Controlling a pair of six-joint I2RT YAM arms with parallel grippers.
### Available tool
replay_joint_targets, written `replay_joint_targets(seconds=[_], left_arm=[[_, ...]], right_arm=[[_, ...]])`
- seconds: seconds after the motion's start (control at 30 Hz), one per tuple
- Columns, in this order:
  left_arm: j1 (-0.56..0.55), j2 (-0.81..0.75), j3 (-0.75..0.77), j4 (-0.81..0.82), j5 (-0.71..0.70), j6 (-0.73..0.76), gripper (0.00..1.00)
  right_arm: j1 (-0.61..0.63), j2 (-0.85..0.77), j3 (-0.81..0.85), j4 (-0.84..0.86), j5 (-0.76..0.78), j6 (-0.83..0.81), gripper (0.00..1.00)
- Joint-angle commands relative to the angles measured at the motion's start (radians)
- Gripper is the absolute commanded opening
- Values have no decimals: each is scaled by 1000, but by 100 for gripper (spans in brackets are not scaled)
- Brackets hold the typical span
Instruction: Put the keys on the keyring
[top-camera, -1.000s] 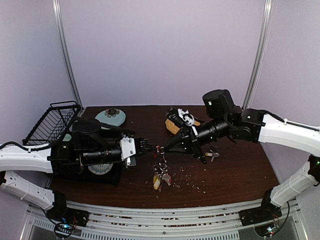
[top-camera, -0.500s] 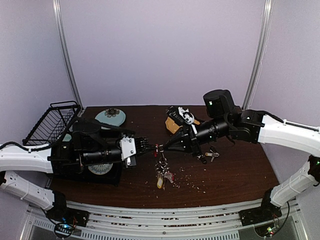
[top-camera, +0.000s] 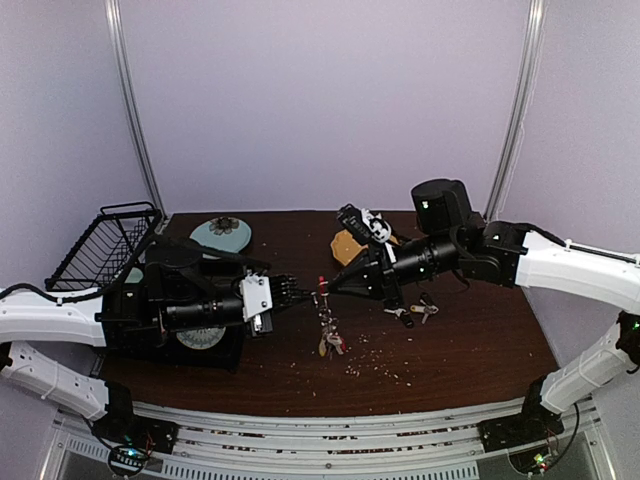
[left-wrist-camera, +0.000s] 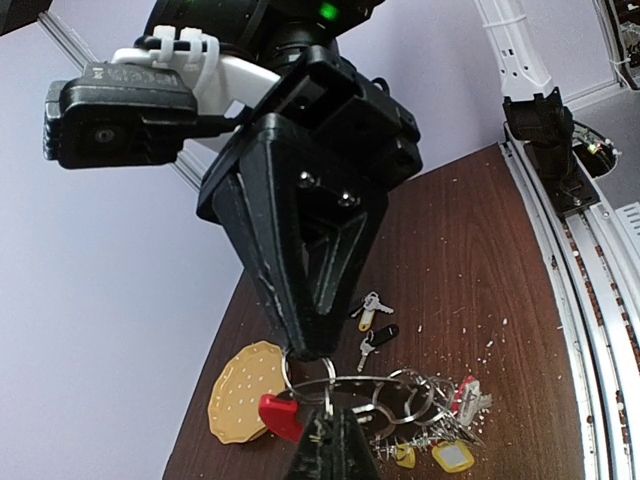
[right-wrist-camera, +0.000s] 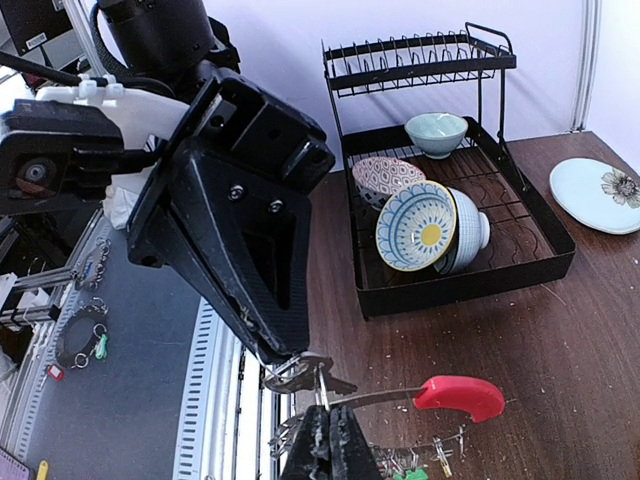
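**Q:** Top view: where's the keyring?

**A:** Keyring (top-camera: 325, 322) hangs over the table (top-camera: 480, 340) ctr, strung btwn my two tips. Left gripper (top-camera: 303, 294) reaches in from 9 o'clock and right gripper (top-camera: 331, 290) from 3 o'clock, tips nearly meeting. Keys (top-camera: 330, 345) and tags (left-wrist-camera: 452, 458) dangle in a bunch at 6 o'clock below the pinch. Whether the lowest ones touch the wood, can't tell.

**Q:** Fingers, each side?

**A:**
- (a) Left: pressed together, pinching the ring's wire. The red section (right-wrist-camera: 460, 396) sits just beside that pinch.
- (b) Right: also pressed together, nipping a small loop of the same ring, directly opposite my left tips.
- Whether a key blade is caught in either pinch as well, can't tell.

**Q:** Remaining items?

**A:**
- (c) Two loose keys (top-camera: 417, 312) lie flat on the table at 3 o'clock of the ring, below my right forearm. One has a yellowish head, one a black head.
- (d) Yellow plate (left-wrist-camera: 243, 395) at approx 1 o'clock.
- (e) Flowered plate (top-camera: 222, 233) at 11 o'clock.
- (f) Dish rack (right-wrist-camera: 470, 280) w/ bowls at 9 o'clock, partly under my left arm.
- (g) Pale specks (top-camera: 385, 368) scattered on the wood at approx 5 o'clock.
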Motion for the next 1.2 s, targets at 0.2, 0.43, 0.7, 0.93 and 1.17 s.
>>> replay_joint_targets(seconds=[0.2, 0.43, 0.7, 0.93, 1.17], left_arm=[[0, -14, -14, 63, -16, 3, 0], [1, -16, -18, 71, -14, -10, 0], [1, -14, -12, 65, 0, -11, 0], [1, -18, -14, 66, 11, -11, 0], [1, -20, -15, 66, 10, -12, 0]], right_arm=[[-6, -40, 5, -44, -2, -40, 0], [0, -57, 0, -49, -106, -53, 0], [4, -29, -8, 39, -115, -7, 0], [4, -12, 5, 42, -84, 6, 0], [4, -5, 7, 37, -70, 7, 0]])
